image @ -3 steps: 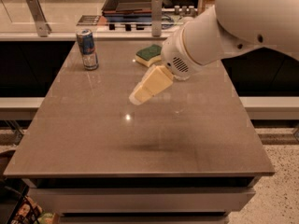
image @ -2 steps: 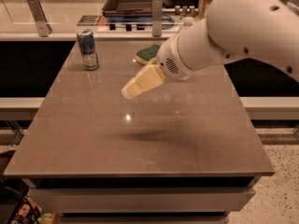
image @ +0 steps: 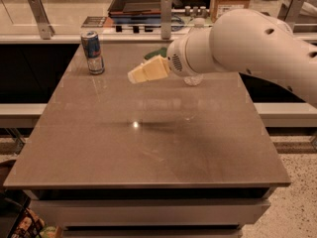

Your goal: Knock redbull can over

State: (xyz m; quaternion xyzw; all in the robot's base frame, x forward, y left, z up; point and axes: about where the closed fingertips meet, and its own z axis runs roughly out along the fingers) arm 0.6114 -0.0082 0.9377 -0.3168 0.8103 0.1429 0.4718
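Note:
The redbull can [image: 92, 52] stands upright near the far left corner of the brown table [image: 148, 143]. It is blue and silver with a red logo. My gripper [image: 134, 76] hangs above the table's far middle, its cream-coloured fingers pointing left toward the can. It is to the right of the can and apart from it. The white arm reaches in from the right.
A clear plastic bottle [image: 193, 76] stands behind my arm, mostly hidden. A green object [image: 157, 52] lies at the table's far edge, partly hidden. A counter with metal brackets and a dark tray [image: 141, 1] runs behind the table.
The gripper has moved left and away toward the far side of the table, closer to the can. The can has not moved.

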